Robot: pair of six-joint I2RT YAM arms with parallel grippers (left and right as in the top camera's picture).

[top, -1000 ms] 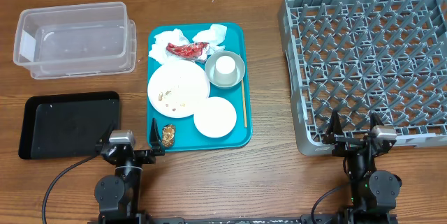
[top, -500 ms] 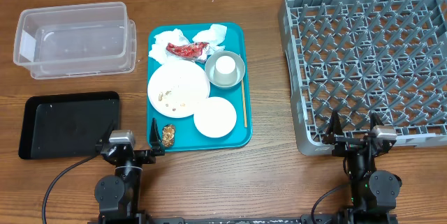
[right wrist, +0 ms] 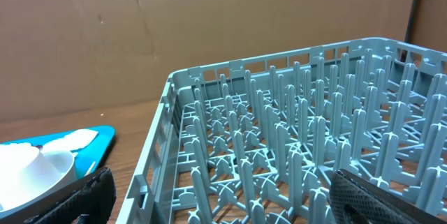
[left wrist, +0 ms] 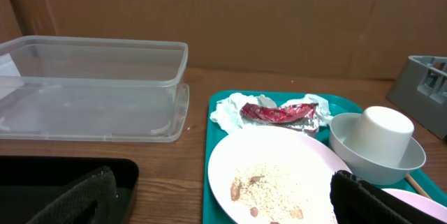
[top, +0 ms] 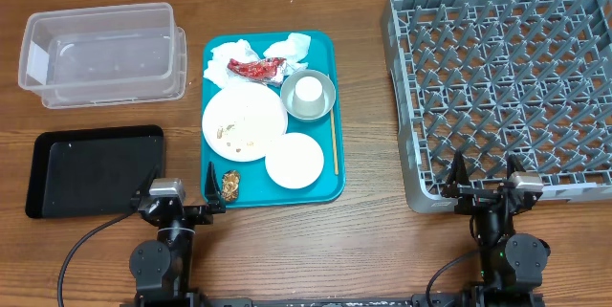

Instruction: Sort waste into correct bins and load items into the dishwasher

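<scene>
Nothing has shifted since a second ago: both arms sit where they were and every item lies as before.

The left gripper (top: 182, 190) rests just off the near left corner of the teal tray (top: 330, 190), fingers spread wide with nothing between them. The right gripper (top: 486, 175) is well to the tray's right, at the near edge of the grey dish rack (top: 497, 87), equally wide apart and holding nothing.

On the teal tray, crumpled white napkins (top: 234, 54) lie along the far end with the red wrapper (top: 256, 69) on top of them. Just nearer, toward the right edge, the grey-rimmed bowl (top: 330, 106) holds the white cup (top: 308, 90), which stands upside down inside it. The large white plate (top: 253, 106) sits mid-tray on the left, with rice-like crumbs (top: 239, 135) scattered on it. The smaller dish (top: 295, 161) is nearer and to its right. The wooden stick (top: 334, 144) lies along the tray's right edge, and the brown lump (top: 230, 185) sits in the near left corner.

Left of the tray, the clear tub (top: 178, 58) and the black tray (top: 96, 173) hold nothing, and neither does the rack.
</scene>
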